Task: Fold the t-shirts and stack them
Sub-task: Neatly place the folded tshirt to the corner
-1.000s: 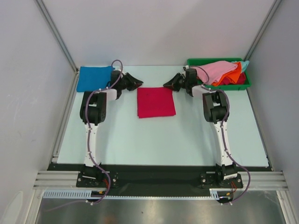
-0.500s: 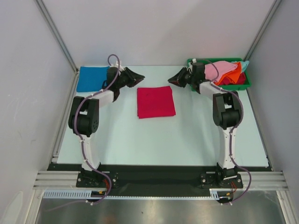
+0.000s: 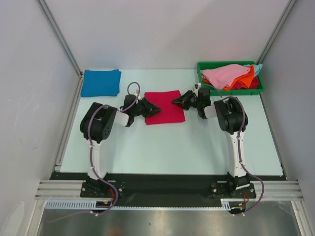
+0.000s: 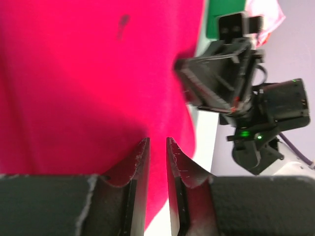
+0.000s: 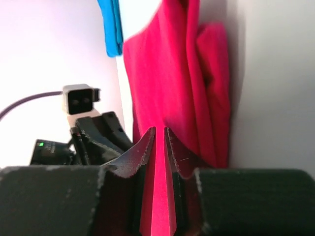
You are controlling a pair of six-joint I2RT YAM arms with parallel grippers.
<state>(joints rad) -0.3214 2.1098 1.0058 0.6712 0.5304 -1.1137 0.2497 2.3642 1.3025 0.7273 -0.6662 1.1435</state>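
Tools both low at folded crimson cloth t-shirt (image 3: 165, 105), mid-counter (image 3: 162, 147). My left tool (image 3: 156, 111) at its left edge, right tool (image 3: 174, 102) at its right edge: opposite sides, I judge, to smooth it flat. Both jaws nearly closed, thin slit, red showing inside; grip on cloth, cannot tell. Folded blue cloth t-shirt (image 3: 101, 82) far left, likely stack base.

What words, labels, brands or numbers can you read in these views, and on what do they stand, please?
None: no view shows legible text. The crimson t-shirt, the blue t-shirt and the green bin are plain. The dark mark on the crimson t-shirt in the left wrist view is a spot, not writing.
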